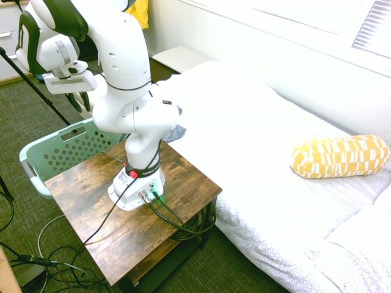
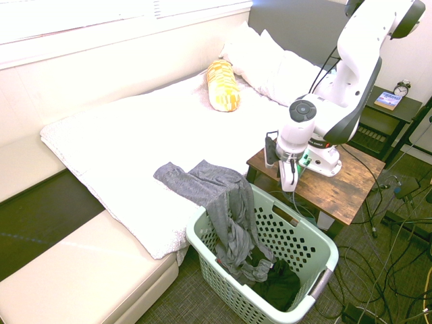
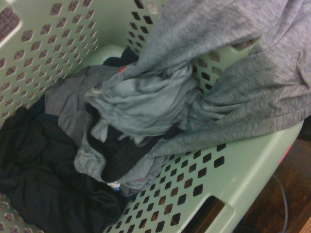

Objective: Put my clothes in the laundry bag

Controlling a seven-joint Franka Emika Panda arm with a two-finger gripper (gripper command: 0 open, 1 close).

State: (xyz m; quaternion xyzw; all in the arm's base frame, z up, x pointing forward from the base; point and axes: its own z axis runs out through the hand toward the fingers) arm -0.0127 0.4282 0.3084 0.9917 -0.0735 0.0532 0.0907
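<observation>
The gripper (image 2: 287, 177) hangs above the laundry bag (image 2: 312, 236), beside the wooden worktop (image 2: 341, 189); whether its fingers are apart or together cannot be told. The clothes (image 2: 219, 196) drape over the bag's rim, one end inside on dark garments (image 3: 29, 170), the other on the bed (image 2: 135, 128). To finish well, the arm should likely grasp the part outside and lift it clear of the rim. The floor is carpeted; a yellow pillow (image 2: 223, 86) lies far up the bed.
</observation>
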